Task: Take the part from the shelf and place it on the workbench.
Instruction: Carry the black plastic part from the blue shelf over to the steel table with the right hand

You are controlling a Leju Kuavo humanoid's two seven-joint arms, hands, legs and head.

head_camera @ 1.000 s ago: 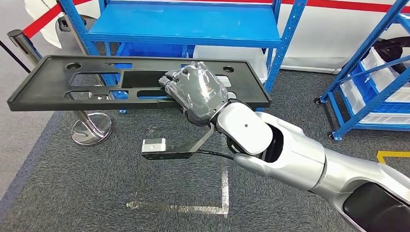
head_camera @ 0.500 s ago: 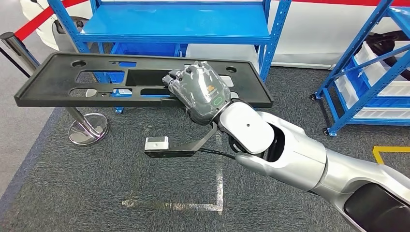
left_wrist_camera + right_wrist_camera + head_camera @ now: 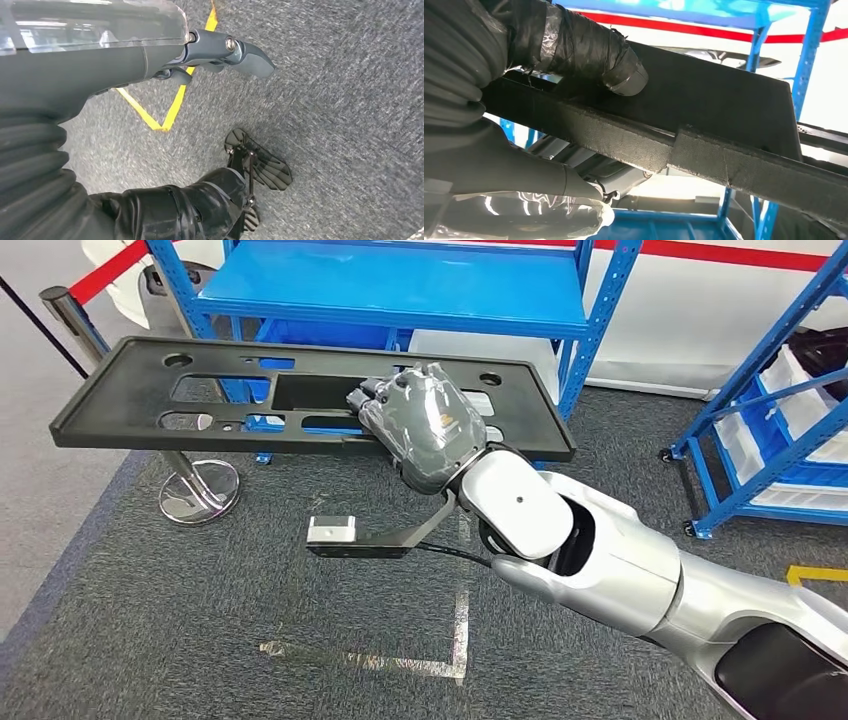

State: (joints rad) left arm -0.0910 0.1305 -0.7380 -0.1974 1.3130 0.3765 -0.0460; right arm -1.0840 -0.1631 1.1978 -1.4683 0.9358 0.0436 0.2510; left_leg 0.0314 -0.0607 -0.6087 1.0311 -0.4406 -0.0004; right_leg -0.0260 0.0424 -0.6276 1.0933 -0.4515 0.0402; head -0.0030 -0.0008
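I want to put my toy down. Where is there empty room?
The blue shelf top behind the black part looks bare. Grey carpet lies open between the stanchion base and the tape corner. It is crowded around the right hand gripping the part, and by the bin rack.

Industrial workshop, blue steel shelving [image 3: 400, 285], grey carpet [image 3: 150, 640], taped floor markings [image 3: 400, 660]
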